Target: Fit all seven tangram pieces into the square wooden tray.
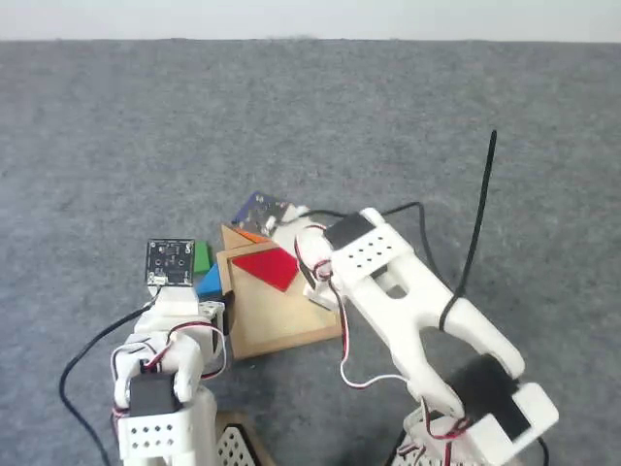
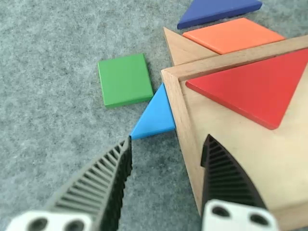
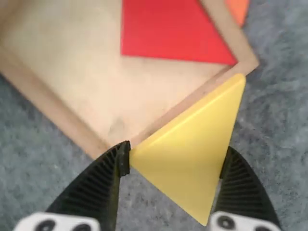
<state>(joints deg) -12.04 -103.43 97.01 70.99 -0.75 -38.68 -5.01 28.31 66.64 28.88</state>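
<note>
Tray (image 2: 185, 120) holds one red triangle (image 2: 255, 89); right hand (image 3: 178, 151) grips one yellow triangle (image 3: 197, 139), left hand (image 2: 167, 141) gapes.

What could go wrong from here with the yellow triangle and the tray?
The yellow triangle, gripped in the right hand, overlaps the rim of the tray; lowered as is, it may land on the rim instead of inside. The left hand stands open astride the tray's rim; if it closes or shifts, it could drag the tray and disturb the red triangle inside.
</note>
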